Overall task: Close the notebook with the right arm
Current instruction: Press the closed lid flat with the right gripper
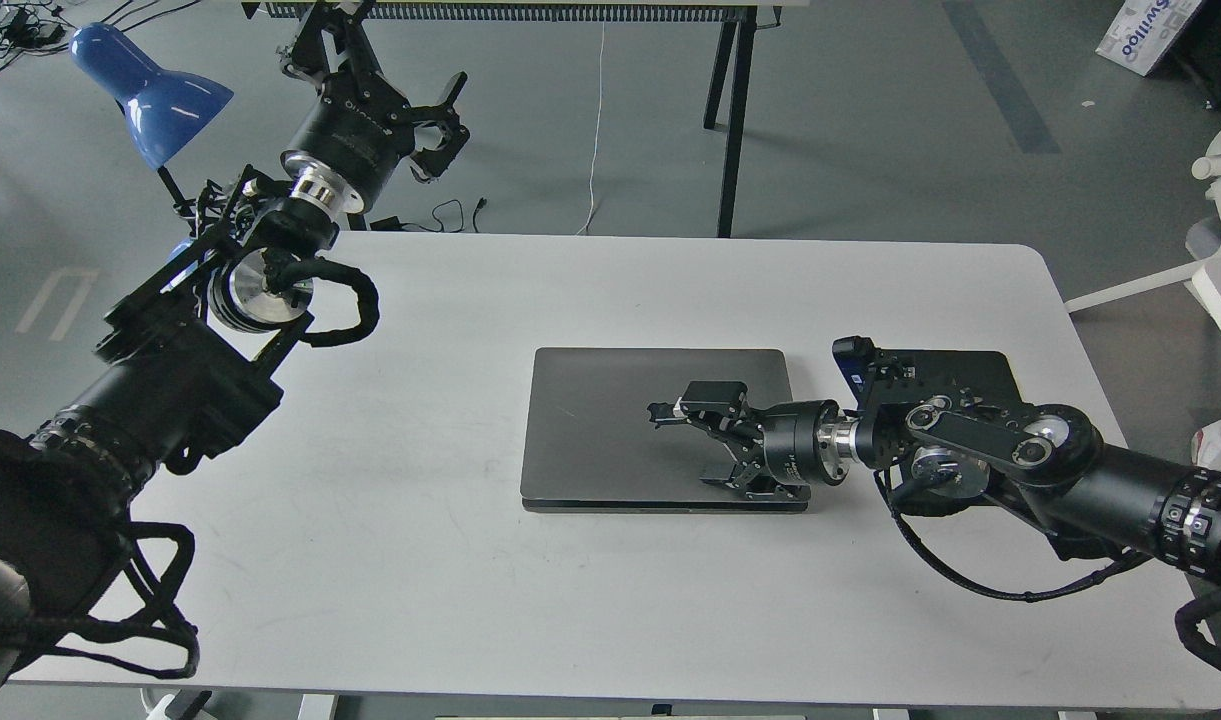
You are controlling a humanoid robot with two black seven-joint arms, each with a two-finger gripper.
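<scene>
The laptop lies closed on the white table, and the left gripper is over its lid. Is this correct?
Not quite. The head view shows the right gripper over the lid of the closed laptop on the table. The left gripper is raised beyond the table's far edge.

Even, cool overhead light fills the scene, casting only faint, soft shadows on the white table (470, 520). Focus is sharp throughout, with mild glare on the blue lamp (150, 90).
</scene>
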